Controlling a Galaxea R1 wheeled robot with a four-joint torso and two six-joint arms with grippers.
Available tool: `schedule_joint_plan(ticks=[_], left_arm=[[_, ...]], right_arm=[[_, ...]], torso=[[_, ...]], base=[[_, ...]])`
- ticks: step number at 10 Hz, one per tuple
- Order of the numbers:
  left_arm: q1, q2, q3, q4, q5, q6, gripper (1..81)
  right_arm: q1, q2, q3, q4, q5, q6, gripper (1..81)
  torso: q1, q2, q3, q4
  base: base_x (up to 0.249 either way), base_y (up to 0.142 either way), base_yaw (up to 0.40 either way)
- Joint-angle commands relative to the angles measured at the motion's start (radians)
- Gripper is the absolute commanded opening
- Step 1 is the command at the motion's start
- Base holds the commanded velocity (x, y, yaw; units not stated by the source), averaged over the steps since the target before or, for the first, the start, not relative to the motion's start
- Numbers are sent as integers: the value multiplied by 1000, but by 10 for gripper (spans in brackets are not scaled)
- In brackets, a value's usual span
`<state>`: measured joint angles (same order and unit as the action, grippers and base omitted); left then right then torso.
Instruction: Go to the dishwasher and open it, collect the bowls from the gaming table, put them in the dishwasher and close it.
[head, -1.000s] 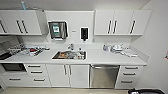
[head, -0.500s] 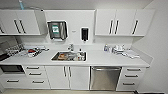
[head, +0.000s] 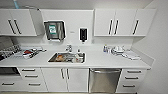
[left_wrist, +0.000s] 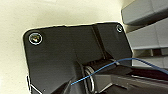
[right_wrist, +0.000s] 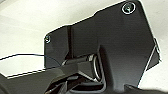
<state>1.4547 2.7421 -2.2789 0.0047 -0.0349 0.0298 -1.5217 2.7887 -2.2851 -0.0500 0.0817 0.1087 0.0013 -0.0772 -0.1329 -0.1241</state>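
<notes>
Well, from the head view the robot faces a kitchen wall square on. The dishwasher sits under the countertop, right of the sink, its steel door shut and the bar handle across the top. White cupboards flank it and more hang above. No bowls are to be seen. So I judge this to be the first step, the approach to the dishwasher, with the opening not yet begun. Next it would need to close in, bend, and bring one claw to that bar so the door can be pulled down.

Against the earlier frames the whole picture has slid: the kitchen sits a touch larger and the dishwasher lower. That is the camera going with the robot, not the things moving.

From the left wrist view I see dark plate, a blue wire and grey drawer fronts; whether that claw is wide or narrow I cannot tell.

From the right wrist view, dark plate over pale floor; again I cannot tell.
</notes>
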Motion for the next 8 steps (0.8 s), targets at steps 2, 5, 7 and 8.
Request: schedule_joint_plan(ticks=[2,5,7,8], left_arm=[[-33,-16,13,0,53,5,811],[-32,-16,13,0,53,5,811],[-30,-18,13,0,53,5,811],[-30,-16,13,0,53,5,811]], right_arm=[[33,-13,15,-11,-56,-1,811],[31,-12,15,-11,-56,-1,811],[33,-9,13,-11,-56,-1,811],[33,-9,15,-11,-56,-1,811]], torso=[[-1,0,0,0],[-1,-1,0,0],[-1,-1,0,0],[-1,-1,0,0]], base=[[91,-78,0],[89,-88,0],[89,-90,0],[89,-90,0]])
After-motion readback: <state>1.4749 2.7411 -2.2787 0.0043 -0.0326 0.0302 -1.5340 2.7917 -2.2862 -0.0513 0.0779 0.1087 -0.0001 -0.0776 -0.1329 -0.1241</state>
